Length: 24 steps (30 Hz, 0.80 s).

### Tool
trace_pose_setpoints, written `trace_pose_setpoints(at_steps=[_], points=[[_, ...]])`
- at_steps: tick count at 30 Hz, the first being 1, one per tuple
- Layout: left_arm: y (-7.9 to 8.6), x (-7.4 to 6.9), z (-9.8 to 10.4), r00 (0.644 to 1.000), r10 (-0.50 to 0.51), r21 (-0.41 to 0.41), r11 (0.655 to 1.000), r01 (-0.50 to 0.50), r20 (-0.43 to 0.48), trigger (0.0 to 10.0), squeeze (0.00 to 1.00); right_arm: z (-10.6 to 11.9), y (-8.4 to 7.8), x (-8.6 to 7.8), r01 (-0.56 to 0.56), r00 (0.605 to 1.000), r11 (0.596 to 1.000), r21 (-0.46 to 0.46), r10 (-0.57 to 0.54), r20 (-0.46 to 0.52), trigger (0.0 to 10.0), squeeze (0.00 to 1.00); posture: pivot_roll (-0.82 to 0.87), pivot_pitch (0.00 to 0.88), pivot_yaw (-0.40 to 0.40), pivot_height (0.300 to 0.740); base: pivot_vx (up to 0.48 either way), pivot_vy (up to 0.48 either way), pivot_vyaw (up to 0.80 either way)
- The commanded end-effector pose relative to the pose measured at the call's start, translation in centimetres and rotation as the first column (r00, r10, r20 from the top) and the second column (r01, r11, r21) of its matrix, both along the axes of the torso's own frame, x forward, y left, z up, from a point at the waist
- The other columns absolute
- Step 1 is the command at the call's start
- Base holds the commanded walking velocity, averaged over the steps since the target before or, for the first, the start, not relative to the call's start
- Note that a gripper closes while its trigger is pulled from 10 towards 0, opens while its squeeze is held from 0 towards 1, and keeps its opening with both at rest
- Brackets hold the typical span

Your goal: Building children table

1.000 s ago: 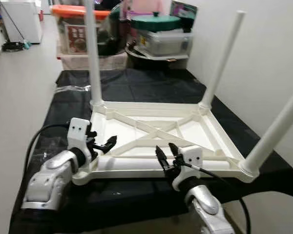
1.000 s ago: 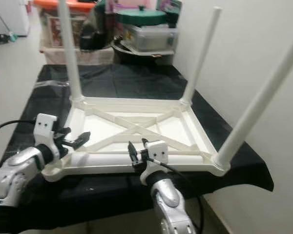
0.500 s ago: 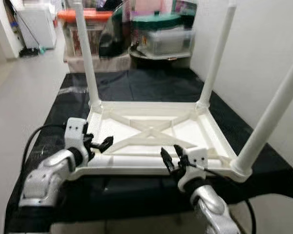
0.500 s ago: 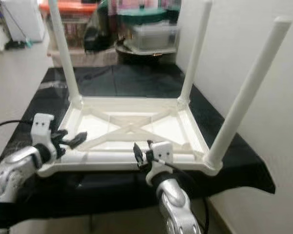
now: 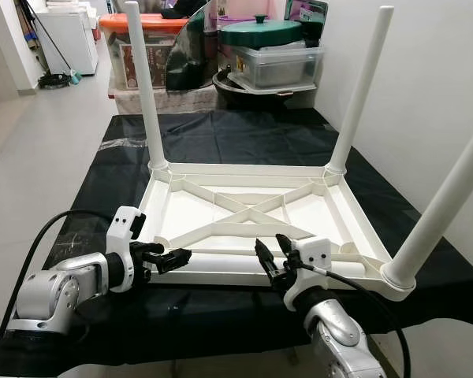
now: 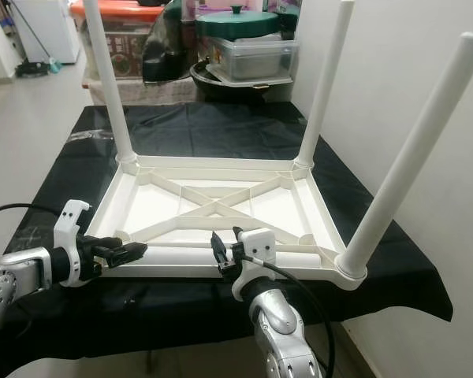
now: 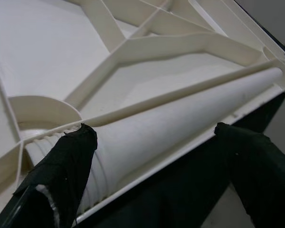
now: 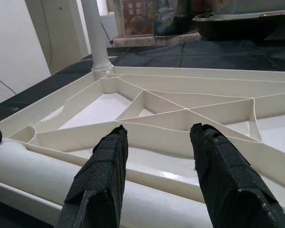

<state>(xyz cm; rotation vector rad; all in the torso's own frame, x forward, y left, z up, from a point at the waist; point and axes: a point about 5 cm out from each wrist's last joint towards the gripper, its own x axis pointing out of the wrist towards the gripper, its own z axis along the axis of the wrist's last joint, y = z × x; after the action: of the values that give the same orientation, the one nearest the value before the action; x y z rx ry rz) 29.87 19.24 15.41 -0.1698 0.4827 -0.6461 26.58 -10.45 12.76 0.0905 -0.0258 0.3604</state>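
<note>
A white plastic children's table top (image 5: 356,224) lies upside down on a black-covered bench. Three white legs stand screwed in: back left (image 5: 142,79), back right (image 5: 361,87), front right (image 5: 449,197). A loose fourth leg (image 5: 221,263) lies along the near rim. My left gripper (image 5: 172,258) is open at the leg's threaded end (image 7: 61,142), one finger on each side. My right gripper (image 5: 272,253) is open just above the leg's middle (image 8: 42,173), and its fingers (image 8: 102,180) hold nothing.
The black cloth (image 5: 236,134) covers the bench; its near edge is just below my arms. Behind stand storage boxes with an orange lid (image 5: 138,22) and a green lid (image 5: 260,33). A white wall (image 5: 433,71) runs along the right; open floor (image 5: 39,134) lies left.
The camera has shifted and steadied. My left arm has dropped lower, bringing its gripper from the table's near left corner down to the lying leg's end. The right gripper stays about where it was.
</note>
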Motion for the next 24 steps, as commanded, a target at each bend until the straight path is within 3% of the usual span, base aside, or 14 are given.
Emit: trace_pose_setpoints(at_steps=[1,4,8,15,24], points=[[-0.1,-0.4,-0.9,0.997,-0.029,0.028,0.999,0.031,-0.066,10.0,0.00,-0.2,0.2,0.0,-0.008,1.000,1.000,0.009,0.009,-0.021,10.0,0.00,0.21,0.000,-0.068,0.740,0.000,0.000,0.00],[0.2,0.0,-0.2,0.999,-0.018,0.058,0.998,0.020,-0.032,10.0,0.00,-0.2,0.2,0.0,-0.009,1.000,1.000,0.013,0.009,-0.022,10.0,0.00,0.21,0.000,-0.068,0.740,0.000,0.000,0.00],[0.7,1.1,1.6,0.999,0.038,0.039,0.998,-0.040,0.037,10.0,0.00,-0.3,0.2,0.0,-0.011,1.000,1.000,0.016,0.011,-0.025,10.0,0.00,0.21,0.000,-0.073,0.740,0.000,0.000,0.00],[1.1,1.4,3.4,0.996,0.072,0.086,0.993,-0.077,0.059,10.0,0.00,-0.3,0.3,0.1,-0.013,0.999,1.000,0.017,0.014,-0.031,10.0,0.00,0.22,0.000,-0.073,0.740,0.000,0.000,0.00],[1.2,-0.2,0.6,0.992,0.085,0.192,0.979,-0.066,-0.092,10.0,0.00,-0.3,0.4,0.2,-0.016,0.999,1.000,0.022,0.017,-0.037,10.0,0.00,0.22,0.000,-0.077,0.740,0.000,0.000,0.00]])
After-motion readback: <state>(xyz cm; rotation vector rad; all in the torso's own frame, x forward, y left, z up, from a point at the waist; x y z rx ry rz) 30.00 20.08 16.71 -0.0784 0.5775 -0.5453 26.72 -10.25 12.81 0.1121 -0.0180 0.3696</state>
